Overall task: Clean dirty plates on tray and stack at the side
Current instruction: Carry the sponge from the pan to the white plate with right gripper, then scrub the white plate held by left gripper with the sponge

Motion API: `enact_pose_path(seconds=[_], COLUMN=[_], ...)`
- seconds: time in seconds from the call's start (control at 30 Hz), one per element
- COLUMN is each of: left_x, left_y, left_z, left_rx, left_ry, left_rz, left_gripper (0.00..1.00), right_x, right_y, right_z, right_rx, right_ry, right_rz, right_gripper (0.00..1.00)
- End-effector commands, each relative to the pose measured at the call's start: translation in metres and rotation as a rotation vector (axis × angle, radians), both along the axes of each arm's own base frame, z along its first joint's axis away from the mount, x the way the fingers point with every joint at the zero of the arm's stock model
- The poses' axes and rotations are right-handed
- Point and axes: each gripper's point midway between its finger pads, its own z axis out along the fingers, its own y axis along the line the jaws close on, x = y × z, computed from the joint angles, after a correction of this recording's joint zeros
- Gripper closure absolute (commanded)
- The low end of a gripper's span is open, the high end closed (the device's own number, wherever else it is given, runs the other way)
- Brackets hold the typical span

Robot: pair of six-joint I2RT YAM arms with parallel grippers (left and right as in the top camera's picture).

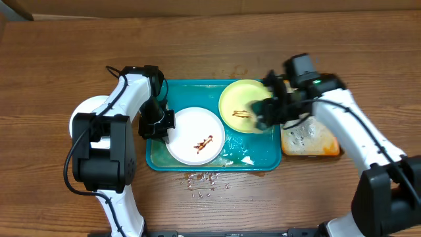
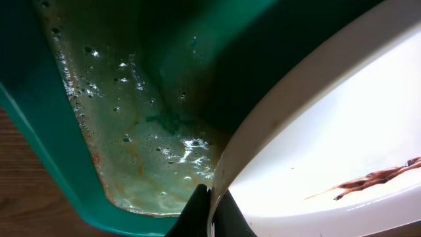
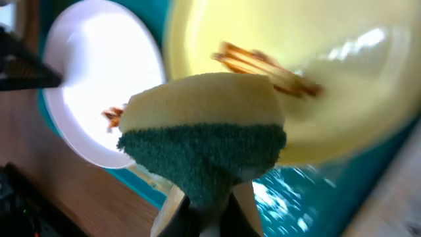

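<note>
In the teal tray (image 1: 191,92), our left tool (image 1: 163,130) pinches the rim of the stiff, likely slippery white plate (image 1: 191,128), our right tool (image 3: 205,197) a sponge (image 3: 204,131).

Even overhead light, blown-out glare on white plate (image 3: 99,72), motion blur in right-wrist view.

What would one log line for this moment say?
left gripper: shut on white plate | right gripper: shut on sponge over yellow plate | tray: wet

Overhead faces down; wrist views sit close, sharing the tray (image 1: 191,92).
</note>
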Motion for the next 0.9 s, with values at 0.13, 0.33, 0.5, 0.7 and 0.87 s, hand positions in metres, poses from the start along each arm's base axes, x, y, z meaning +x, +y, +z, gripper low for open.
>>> enact_pose_path(seconds=[0.13, 0.33, 0.5, 0.7, 0.87], left_x=[0.004, 0.006, 0.006, 0.006, 0.006], left_y=[0.002, 0.001, 0.001, 0.001, 0.001], left_z=[-0.002, -0.003, -0.003, -0.003, -0.003], left_rx=[0.032, 0.031, 0.03, 0.03, 0.03], left_ry=[-0.008, -0.014, -0.014, -0.014, -0.014], left_rz=[-0.003, -0.003, -0.002, -0.003, -0.003], left_gripper=[0.96, 0.96, 0.96, 0.96, 0.96], right_x=[-0.028, -0.055, -0.063, -0.063, -0.06], right_y=[0.097, 0.145, 0.17, 0.186, 0.189], right_z=[0.001, -0.029, -0.049, -0.068, -0.088], right_rx=[0.079, 0.074, 0.071, 0.068, 0.039], right_ry=[-0.018, 0.05, 0.051, 0.034, 0.028], right_rz=[0.105, 0.146, 0.165, 0.175, 0.165], right_gripper=[0.96, 0.96, 0.96, 0.96, 0.96])
